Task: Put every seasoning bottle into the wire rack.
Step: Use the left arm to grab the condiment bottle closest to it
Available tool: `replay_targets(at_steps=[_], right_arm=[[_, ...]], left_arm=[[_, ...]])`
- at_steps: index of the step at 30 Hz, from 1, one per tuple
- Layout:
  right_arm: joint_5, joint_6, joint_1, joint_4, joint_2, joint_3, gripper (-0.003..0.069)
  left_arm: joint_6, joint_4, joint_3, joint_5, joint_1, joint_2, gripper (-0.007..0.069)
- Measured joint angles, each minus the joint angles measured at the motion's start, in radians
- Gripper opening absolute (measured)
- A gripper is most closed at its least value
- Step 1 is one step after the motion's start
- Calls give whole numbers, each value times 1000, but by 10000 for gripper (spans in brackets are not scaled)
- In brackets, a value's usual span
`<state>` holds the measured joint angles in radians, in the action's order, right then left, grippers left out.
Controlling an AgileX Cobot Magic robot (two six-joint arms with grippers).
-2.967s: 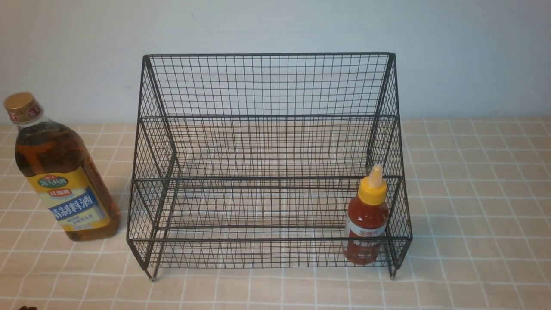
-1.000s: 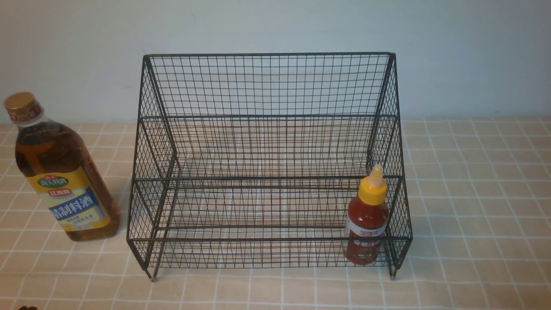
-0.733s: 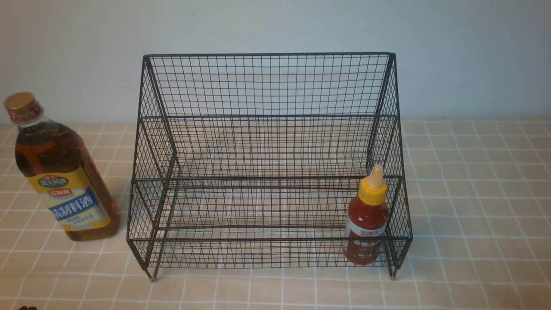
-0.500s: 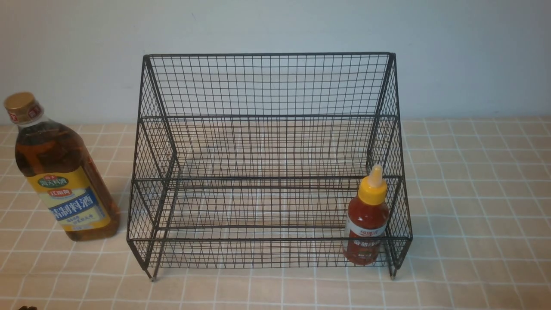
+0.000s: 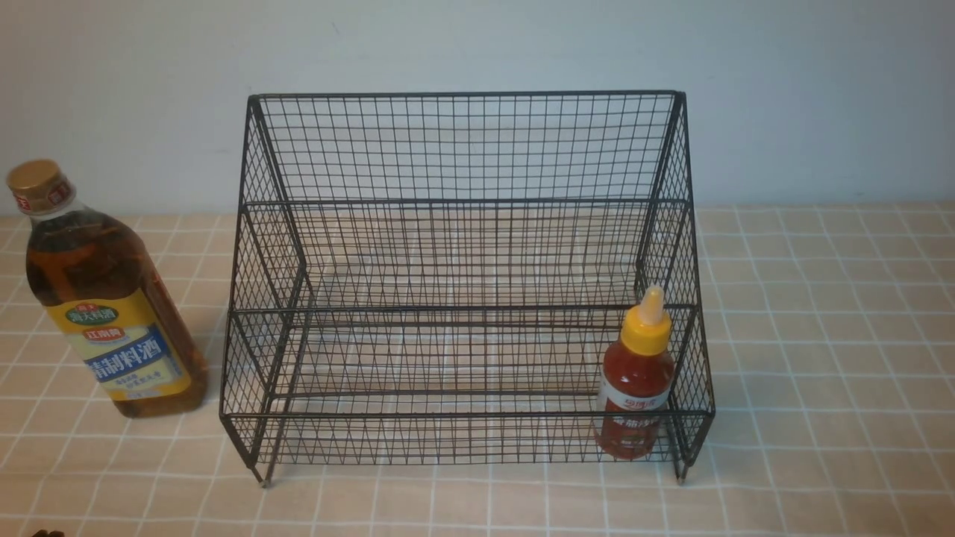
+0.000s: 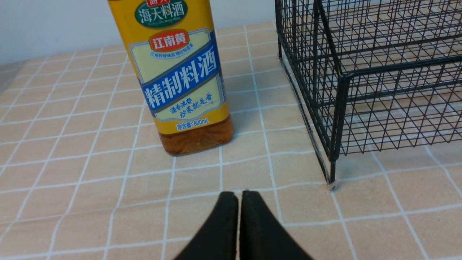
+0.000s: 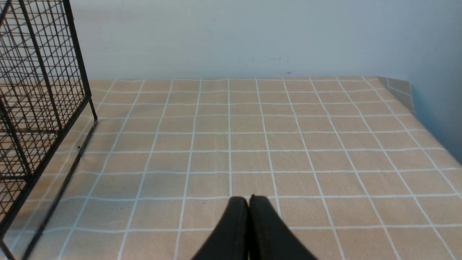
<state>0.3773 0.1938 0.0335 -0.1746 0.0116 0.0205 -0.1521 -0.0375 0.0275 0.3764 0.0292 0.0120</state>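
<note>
1. Black wire-mesh rack with three stepped tiers [image 5: 462, 95] stood on the peach checked tablecloth [image 5: 821, 335], its tall back toward the pale wall [image 5: 821, 89].
2. The small red sauce bottle with a yellow nozzle cap [image 5: 634, 388] stood upright inside the rack's lower front tier, at its right end.
3. The tall clear bottle of amber liquid with a gold cap [image 5: 104, 298] stood upright on the cloth just left of the rack (outside it, not touching).
4. The left gripper [image 6: 239, 196] was clenched on nothing, low over the cloth near that bottle.
5. The right gripper [image 7: 249, 200] was likewise clenched and empty, right of the rack.
</note>
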Motion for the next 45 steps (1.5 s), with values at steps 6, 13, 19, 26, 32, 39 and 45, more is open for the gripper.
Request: replay_targets(at_steps=[6, 13, 19, 26, 32, 39, 45], right_arm=[[0, 0, 0, 0, 0, 0, -13], [0, 0, 0, 0, 0, 0, -13], [1, 0, 0, -1, 0, 0, -13], [1, 0, 0, -1, 0, 0, -13], [1, 0, 0, -2, 0, 0, -13], [1, 0, 0, -2, 0, 0, -13], [1, 0, 0, -2, 0, 0, -13]], left_arm=[[39, -123, 1, -109, 0, 0, -7], [73, -329, 1, -443, 0, 0, -7], [-16, -354, -69, -812, 0, -94, -7], [-176, -353, -302, -776, 0, -482, 43], [-232, -397, -426, -778, 0, -788, 239], [-233, -451, -530, -860, 0, -1053, 559], [-233, -492, -600, -935, 0, -1243, 615]])
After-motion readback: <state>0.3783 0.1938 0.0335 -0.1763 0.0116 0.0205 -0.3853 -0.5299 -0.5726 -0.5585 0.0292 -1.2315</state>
